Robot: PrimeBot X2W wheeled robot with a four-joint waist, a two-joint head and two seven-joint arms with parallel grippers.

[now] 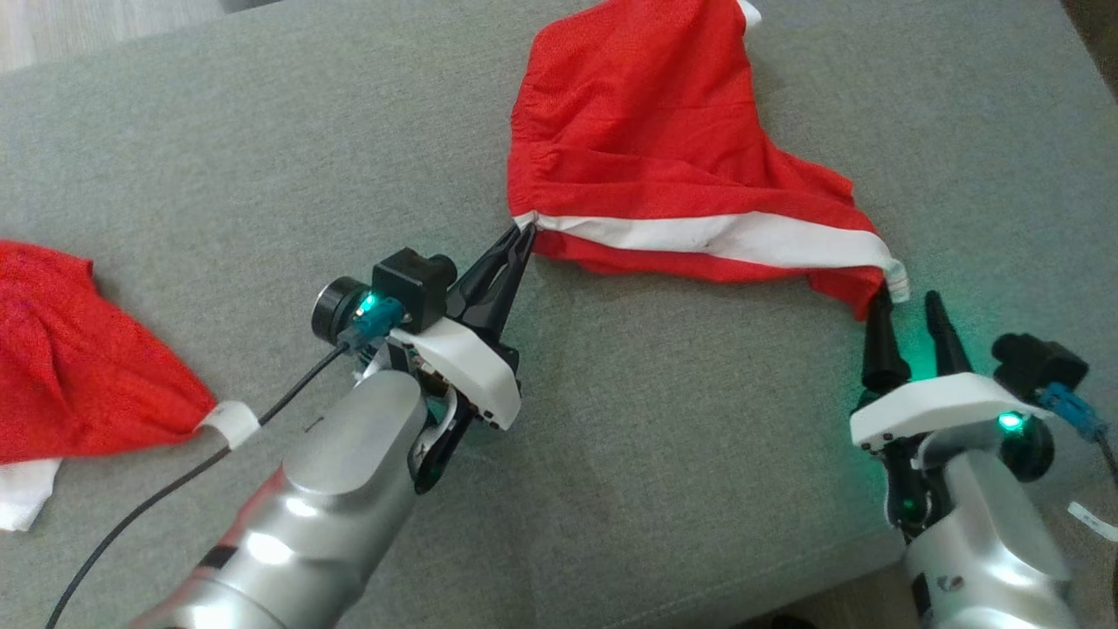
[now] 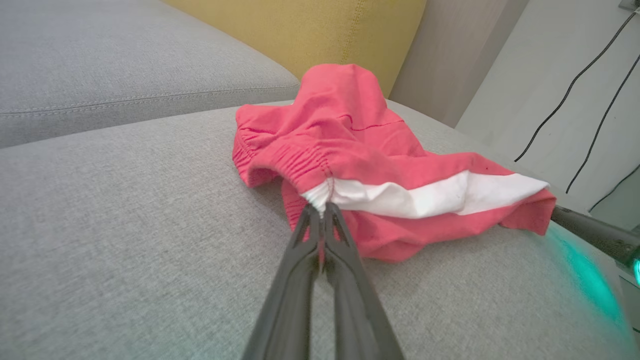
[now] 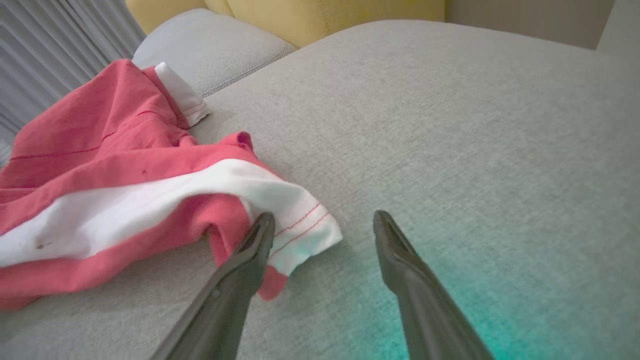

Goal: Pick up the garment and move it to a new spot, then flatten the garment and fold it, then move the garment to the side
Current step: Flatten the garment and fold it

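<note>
Your garment (image 1: pixel 646 131), red with a white stripe, lies bunched on the grey cushion (image 1: pixel 262 157). It runs from the far edge toward the middle, right of centre. The striped hem faces you and spans the gap between the two claws.

The left gripper (image 1: pixel 524 234) is clamped tight on the left end of that hem, at the gathered waistband; the left wrist view (image 2: pixel 320 210) shows white cloth pinched at its tips. The right gripper (image 1: pixel 908 301) stands wide and holds nothing. In the right wrist view (image 3: pixel 324 222), one finger overlaps the white hem corner and the other rests over bare fabric.

You have open grey cushion in the middle and toward the near edge, and more to the right of the garment up to the far right corner. The right arm sits over the near edge.

A second red cloth (image 1: pixel 79 349) occupies the left edge, well apart from the garment. A black cable (image 1: pixel 175 489) trails from the left wrist beside it. A yellow backrest (image 2: pixel 310 30) rises behind the far edge.
</note>
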